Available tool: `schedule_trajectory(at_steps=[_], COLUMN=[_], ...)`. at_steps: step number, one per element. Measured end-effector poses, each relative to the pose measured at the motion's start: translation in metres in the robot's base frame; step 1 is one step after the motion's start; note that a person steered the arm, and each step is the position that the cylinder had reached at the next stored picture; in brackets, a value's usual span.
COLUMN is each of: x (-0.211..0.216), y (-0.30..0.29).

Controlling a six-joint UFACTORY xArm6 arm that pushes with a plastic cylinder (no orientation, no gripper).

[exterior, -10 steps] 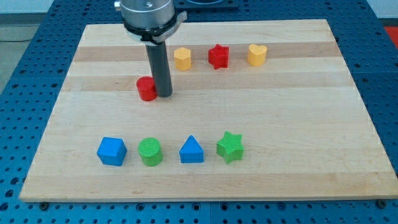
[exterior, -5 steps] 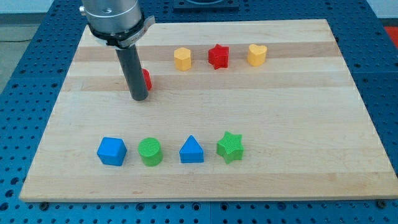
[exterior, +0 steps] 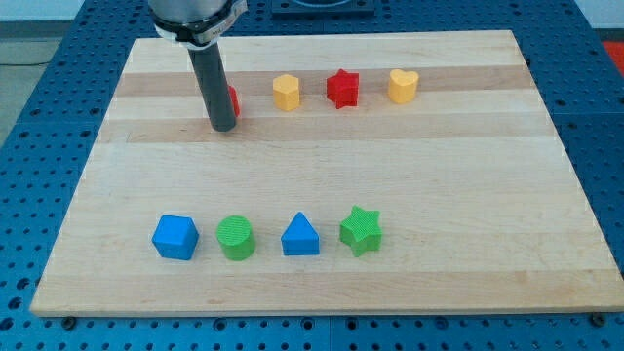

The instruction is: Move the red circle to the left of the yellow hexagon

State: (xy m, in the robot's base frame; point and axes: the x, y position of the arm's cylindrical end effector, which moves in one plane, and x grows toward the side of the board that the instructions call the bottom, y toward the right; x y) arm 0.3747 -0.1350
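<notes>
A wooden tabletop (exterior: 439, 175) carries two rows of small blocks. Near the far edge, toward the far-left corner, a dark rod comes down from above; my tip (exterior: 223, 127) rests on the wood. There is no claw on this arm, so nothing opens or clamps.

The red circle (exterior: 232, 99) is mostly hidden behind the rod, only a sliver showing on the rod's right side, slightly farther toward the far edge than my tip and apparently touching the rod.

The yellow hexagon (exterior: 286, 92) sits just to the right of the red circle, with a small gap between them. The circle already looks close to its place; any further push would run rightward and slightly away, toward the hexagon.
</notes>
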Motion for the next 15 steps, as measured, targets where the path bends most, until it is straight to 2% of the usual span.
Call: schedule_trajectory(at_steps=[4, 7, 15], x=[-0.014, -0.014, -0.017], y=[0.001, -0.059, -0.018])
